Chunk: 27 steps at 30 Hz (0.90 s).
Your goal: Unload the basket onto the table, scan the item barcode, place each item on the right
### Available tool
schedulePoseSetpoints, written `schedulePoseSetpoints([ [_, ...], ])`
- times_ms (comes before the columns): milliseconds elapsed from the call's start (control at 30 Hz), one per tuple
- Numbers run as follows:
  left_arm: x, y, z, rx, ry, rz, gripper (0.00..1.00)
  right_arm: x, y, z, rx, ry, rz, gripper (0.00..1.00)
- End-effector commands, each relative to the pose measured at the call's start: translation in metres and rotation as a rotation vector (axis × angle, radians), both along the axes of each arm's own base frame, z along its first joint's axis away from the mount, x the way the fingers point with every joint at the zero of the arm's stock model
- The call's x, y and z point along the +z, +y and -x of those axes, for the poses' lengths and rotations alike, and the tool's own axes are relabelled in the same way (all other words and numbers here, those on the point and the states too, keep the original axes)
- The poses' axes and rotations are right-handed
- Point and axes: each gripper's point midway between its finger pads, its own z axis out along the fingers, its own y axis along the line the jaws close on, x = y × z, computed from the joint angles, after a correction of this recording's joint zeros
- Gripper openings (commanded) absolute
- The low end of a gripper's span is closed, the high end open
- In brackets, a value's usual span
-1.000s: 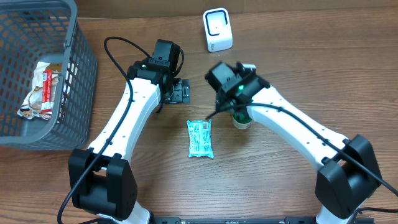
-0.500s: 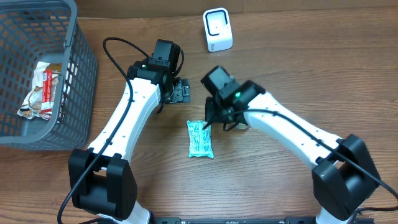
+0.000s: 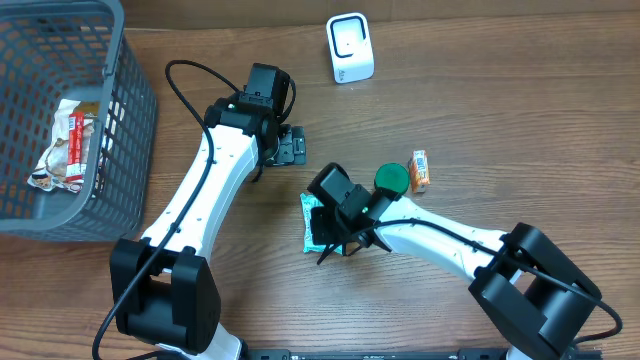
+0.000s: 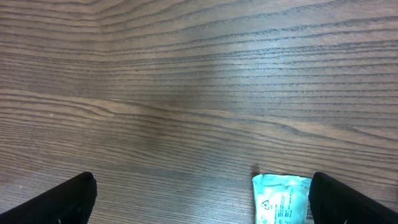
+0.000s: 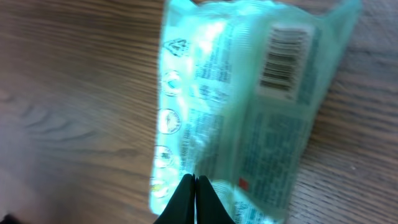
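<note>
The item is a teal plastic packet (image 3: 311, 222) lying flat on the wooden table, its barcode (image 5: 283, 59) facing up near one end. My right gripper (image 3: 325, 250) hangs over the packet (image 5: 249, 106) and covers most of it from above. Its fingers (image 5: 194, 186) are pressed together, shut, with the tips above the packet's printed face; nothing shows between them. The white scanner (image 3: 350, 47) stands at the back of the table. My left gripper (image 3: 290, 148) is open, well above bare wood. The packet's end (image 4: 283, 198) lies beside its right fingertip (image 4: 348, 199).
A green-capped bottle (image 3: 391, 179) and a small orange item (image 3: 421, 170) sit just right of the packet. A grey wire basket (image 3: 130, 120) at the far left holds a red and white wrapper (image 3: 70, 140).
My right arm has swung from over the green-capped bottle down and left onto the packet, and its jaws have closed. The bottle and orange item now show. The left arm is still.
</note>
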Motion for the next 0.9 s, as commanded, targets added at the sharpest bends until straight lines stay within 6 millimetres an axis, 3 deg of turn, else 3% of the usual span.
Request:
schedulePoseSetpoints([
  [0,0.0,0.003,0.0,0.023,-0.004,-0.001,1.0,-0.007,-0.014,-0.005,-0.102,-0.033,0.061,0.04],
  [233,0.0,0.003,0.0,0.023,-0.004,-0.001,1.0,-0.016,-0.054,-0.017,-0.178,-0.082,0.231,0.04],
  [333,0.0,0.003,0.0,0.023,-0.005,-0.001,1.0,-0.012,-0.062,-0.024,-0.201,-0.075,0.247,0.04],
  [667,0.0,0.003,0.0,0.023,-0.004,-0.001,1.0,0.037,-0.047,-0.064,-0.114,-0.175,0.204,0.04],
  [767,0.0,0.003,0.0,0.023,-0.004,-0.001,1.0,0.051,-0.043,-0.069,-0.102,-0.187,0.198,0.04],
  [867,0.0,0.003,0.0,0.023,-0.005,-0.001,1.0,0.051,-0.041,-0.063,-0.095,-0.156,0.187,0.05],
])
